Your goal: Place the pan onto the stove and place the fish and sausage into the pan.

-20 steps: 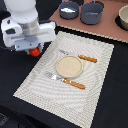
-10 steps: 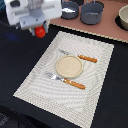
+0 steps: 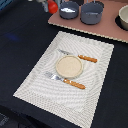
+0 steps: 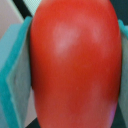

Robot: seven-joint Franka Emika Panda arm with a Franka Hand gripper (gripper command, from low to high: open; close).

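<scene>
The small grey-blue pan (image 3: 69, 11) stands on the pinkish-brown stove (image 3: 95, 29) at the far edge of the exterior view. A white piece, the fish (image 3: 69, 8), lies inside it. My gripper (image 3: 50, 4) is at the top edge of that view, mostly cut off, just to the exterior view's left of the pan. It is shut on the glossy red sausage (image 3: 52, 7). In the wrist view the sausage (image 4: 75, 65) fills the picture, clamped between the teal finger pads (image 4: 17, 75).
A larger grey pot (image 3: 92, 12) stands on the stove next to the pan. A black burner disc (image 3: 123, 19) is at the exterior view's right. A beige woven placemat (image 3: 35, 82) holds a tan plate (image 3: 68, 66) and orange-handled cutlery (image 3: 75, 84).
My gripper, holding the red sausage, has moved from beside the placemat's far left corner up and toward the pan on the stove.
</scene>
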